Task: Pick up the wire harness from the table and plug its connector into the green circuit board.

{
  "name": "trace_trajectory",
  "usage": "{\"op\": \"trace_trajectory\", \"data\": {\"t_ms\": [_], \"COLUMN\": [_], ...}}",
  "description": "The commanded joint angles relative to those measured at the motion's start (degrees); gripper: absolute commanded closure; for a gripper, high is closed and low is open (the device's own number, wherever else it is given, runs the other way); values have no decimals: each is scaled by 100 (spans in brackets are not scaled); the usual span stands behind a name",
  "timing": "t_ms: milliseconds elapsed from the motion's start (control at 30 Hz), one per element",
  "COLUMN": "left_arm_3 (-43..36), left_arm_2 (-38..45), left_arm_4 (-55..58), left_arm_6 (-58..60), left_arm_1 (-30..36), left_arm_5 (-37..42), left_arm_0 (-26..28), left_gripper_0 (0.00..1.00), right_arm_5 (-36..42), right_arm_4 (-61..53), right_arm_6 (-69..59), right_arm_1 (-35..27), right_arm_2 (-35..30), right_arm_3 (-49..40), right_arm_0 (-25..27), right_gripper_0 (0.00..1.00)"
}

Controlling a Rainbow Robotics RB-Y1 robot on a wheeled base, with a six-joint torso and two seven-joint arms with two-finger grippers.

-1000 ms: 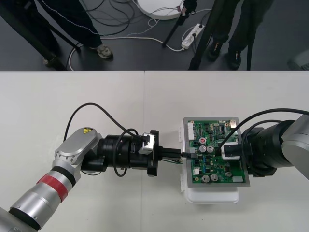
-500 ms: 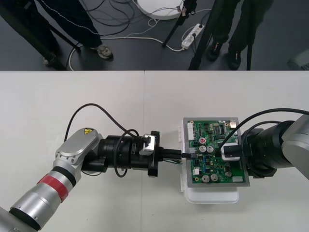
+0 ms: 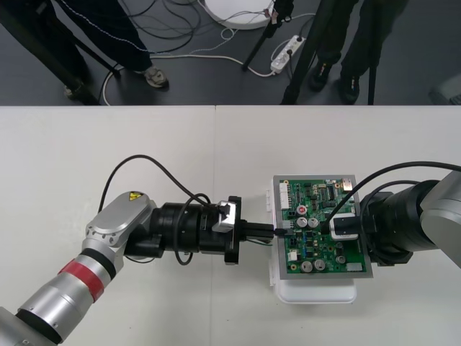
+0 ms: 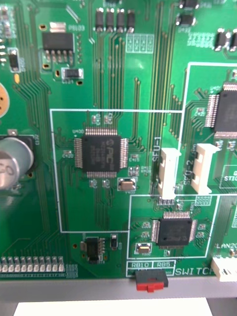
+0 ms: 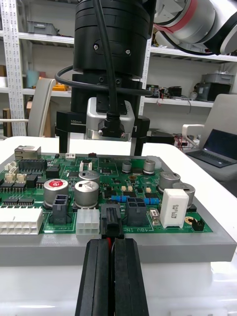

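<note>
Robotics lab, floor cables (image 3: 184,18), pwr strip (image 3: 286,52), tripod legs (image 3: 301,66), plain table (image 3: 108,144)

board (image 4: 98,74), white print: "sfu-1" beside one white socket (image 4: 167,174), "sfu-2" beside the next socket (image 4: 205,168), and "rb10", "rb5" and "switch" along the edge by a red switch (image 4: 150,284). left arm (image 3: 119,220): a yellow triangular warning sign (image 3: 132,195), its symbol unreadable.

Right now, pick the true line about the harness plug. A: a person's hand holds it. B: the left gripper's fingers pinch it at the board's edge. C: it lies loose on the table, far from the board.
B: in the left wrist view the left gripper is shut on the black plug, right at the near edge of the green circuit board.
</note>
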Motion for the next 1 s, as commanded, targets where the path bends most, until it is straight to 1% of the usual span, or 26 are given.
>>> {"op": "trace_trajectory", "data": {"t_ms": [33, 533, 600, 633, 667, 700, 733, 767, 800, 1000], "left_arm_3": [-57, -66, -66, -66, -66, -57, -57, -57, -66, -66], "left_arm_2": [-164, -164, -164, -164, -164, -164, -164, -164, -164, -164], "left_arm_4": [62, 88, 123, 123, 132, 141, 141, 185, 202, 413], "left_arm_6": [-474, -474, -483, -474, -483, -483, -483, -483, -492, -571], "left_arm_1": [-265, -142, -90, -72, -46, -19, -19, 16, 42, 244], "left_arm_5": [215, 224, 215, 215, 215, 215, 215, 198, 189, 101], "left_arm_0": [-207, -207, -207, -207, -207, -207, -207, -199, -199, -190], "left_gripper_0": [100, 100, 99, 97, 86, 58, 58, 21, 1, 0], "right_arm_5": [-22, -22, -22, -22, -22, -22, -22, -22, -22, -22], "right_arm_4": [-107, -107, -116, -107, -107, -107, -107, -99, -99, -81], "right_arm_6": [-202, -202, -202, -202, -202, -202, -202, -202, -202, -175], "right_arm_1": [56, 56, 56, 47, 47, 47, 47, 56, 56, 47], "right_arm_2": [71, 62, 62, 54, 54, 45, 45, 45, 45, 45], "right_arm_3": [-80, -80, -80, -80, -80, -80, -80, -80, -80, -80], "right_arm_0": [45, 45, 45, 45, 45, 45, 45, 45, 45, 45], "right_gripper_0": [0, 0, 0, 0, 0, 0, 0, 0, 0, 0]}}
